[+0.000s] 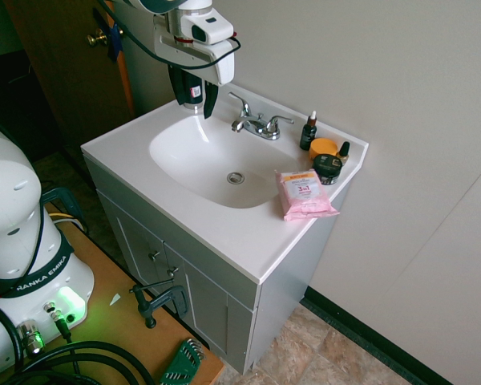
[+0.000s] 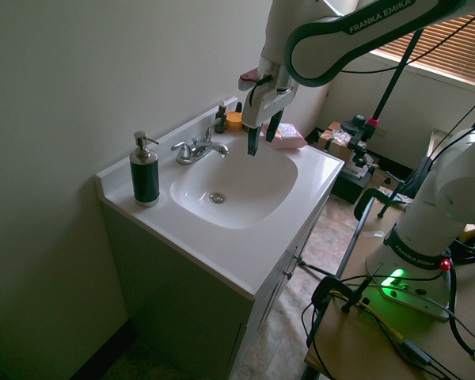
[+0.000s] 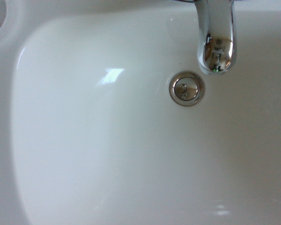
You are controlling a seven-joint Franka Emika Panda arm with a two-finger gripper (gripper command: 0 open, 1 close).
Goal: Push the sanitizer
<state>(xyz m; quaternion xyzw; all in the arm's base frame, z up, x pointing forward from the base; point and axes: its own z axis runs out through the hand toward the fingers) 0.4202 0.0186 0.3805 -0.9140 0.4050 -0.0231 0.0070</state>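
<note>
Though half hidden behind the gripper [image 1: 194, 102] in the first exterior view, seen plainly in the second: sanitizer [image 2: 145, 172], tall slim black pump bottle, silver head and base. Standing upright on the sink counter [image 2: 222, 245] at the back corner beside the faucet [image 2: 198, 148]. Fingers [image 2: 252, 141] spread apart, holding nothing, above the basin, well apart from the bottle.

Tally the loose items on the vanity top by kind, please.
Pump bottle: 1, the sanitizer
Dropper bottles: 2, a taller one and a smaller one
Jars: 2, an orange one and a black one
Wipes pack: 1
Total: 6
</note>
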